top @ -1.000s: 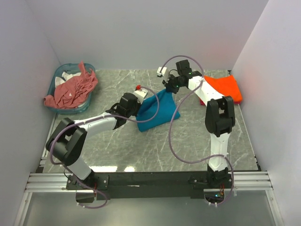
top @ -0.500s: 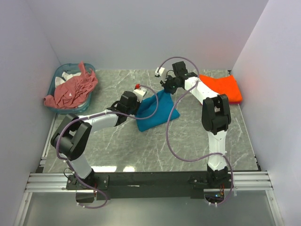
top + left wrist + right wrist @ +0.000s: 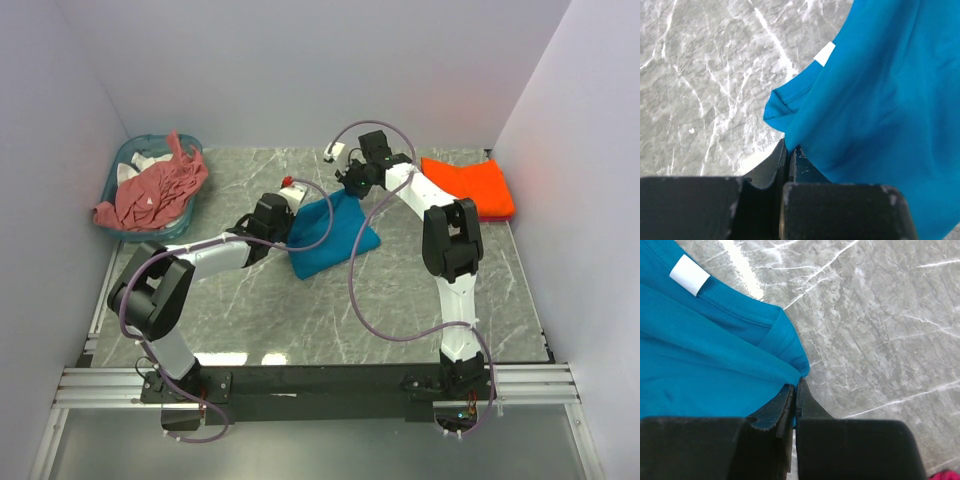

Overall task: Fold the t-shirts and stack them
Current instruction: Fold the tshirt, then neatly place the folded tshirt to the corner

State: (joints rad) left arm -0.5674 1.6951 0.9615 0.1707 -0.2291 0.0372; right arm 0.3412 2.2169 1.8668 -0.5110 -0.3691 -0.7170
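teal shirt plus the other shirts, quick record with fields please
teal t-shirt: centre, pinched at two edges
left gripper: shut on teal t-shirt edge
right gripper: shut on teal t-shirt edge near white neck tag
orange t-shirt: folded, far right
pink t-shirt: crumpled, spilling over the basket

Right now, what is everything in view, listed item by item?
teal-blue t-shirt: one, teal-blue, table centre, pinched at two edges
neck tag: one, white, on the teal-blue t-shirt's collar
orange t-shirt: one, orange, folded, far right
pink t-shirt: one, salmon-pink, draped over the basket
basket: one, teal, far left
table: one, grey marbled
left hand: one, black, shut on the teal-blue t-shirt
right hand: one, black, shut on the teal-blue t-shirt
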